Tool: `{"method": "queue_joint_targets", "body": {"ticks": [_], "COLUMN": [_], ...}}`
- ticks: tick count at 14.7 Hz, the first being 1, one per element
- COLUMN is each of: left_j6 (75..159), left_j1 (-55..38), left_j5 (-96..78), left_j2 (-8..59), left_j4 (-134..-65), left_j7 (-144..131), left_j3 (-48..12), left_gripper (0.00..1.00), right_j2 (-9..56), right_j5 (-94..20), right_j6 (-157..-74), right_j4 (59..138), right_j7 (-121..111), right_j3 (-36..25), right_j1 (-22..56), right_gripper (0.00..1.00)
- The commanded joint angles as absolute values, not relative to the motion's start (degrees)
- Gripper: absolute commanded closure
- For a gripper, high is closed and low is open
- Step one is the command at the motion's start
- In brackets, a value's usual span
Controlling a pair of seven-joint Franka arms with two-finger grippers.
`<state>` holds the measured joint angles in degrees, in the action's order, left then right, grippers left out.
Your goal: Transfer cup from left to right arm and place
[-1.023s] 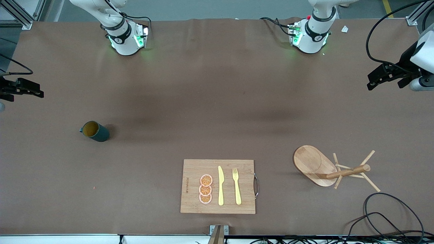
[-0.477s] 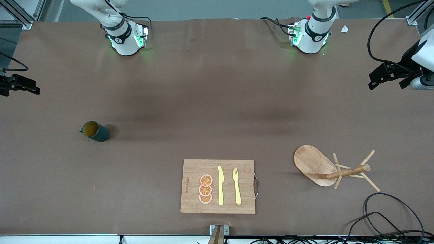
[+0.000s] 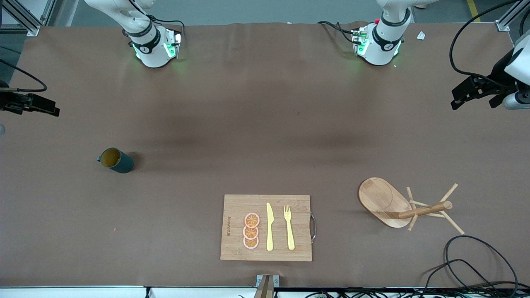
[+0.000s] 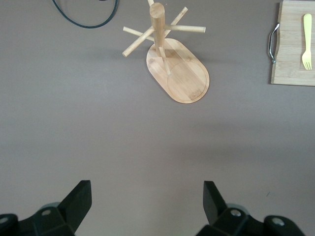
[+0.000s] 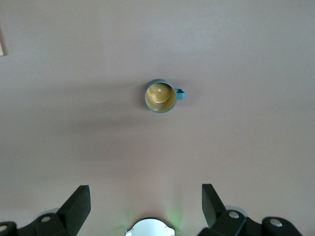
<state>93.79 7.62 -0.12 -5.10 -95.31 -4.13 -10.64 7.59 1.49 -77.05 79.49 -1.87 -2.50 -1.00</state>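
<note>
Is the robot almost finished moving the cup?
It may be finished: the cup stands upright on the table at the right arm's end. Nothing is in hand: the left gripper and right gripper are open and empty. Nothing looks left.

Table (image 3: 265, 124) matt brown covering, slightly creased. Cup (image 3: 116, 160) dark matt outside. Cutting board (image 3: 236, 207) and mug rack (image 3: 387, 200) bare wood; board handle (image 3: 313, 227) metal.

Even, soft overhead light falls on the brown table (image 3: 265, 124); broad, faint arm shadows cross it. All views are sharp, without glare.
</note>
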Motion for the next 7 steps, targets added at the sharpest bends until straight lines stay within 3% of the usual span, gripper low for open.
{"method": "queue_joint_targets", "body": {"ticks": [1,7], "left_j6": [93.60,89.74], "left_j1": [7.82,7.73], "left_j5": [0.61,0.70], "left_j2": [-4.48,-4.22], "left_j4": [-94.13,-92.03], "left_j7": [-3.08,-2.90], "left_j3": [-10.81,-11.25], "left_gripper": [0.00,0.00], "right_j2": [5.19,-4.20], "right_j5": [0.97,1.05], "right_j6": [-76.82,-79.53], "right_j4": [80.59,89.72], "right_j7": [-3.60,-3.69], "right_j3": [-2.55,-2.64], "right_j1": [-0.97,-0.88], "right_gripper": [0.00,0.00]}}
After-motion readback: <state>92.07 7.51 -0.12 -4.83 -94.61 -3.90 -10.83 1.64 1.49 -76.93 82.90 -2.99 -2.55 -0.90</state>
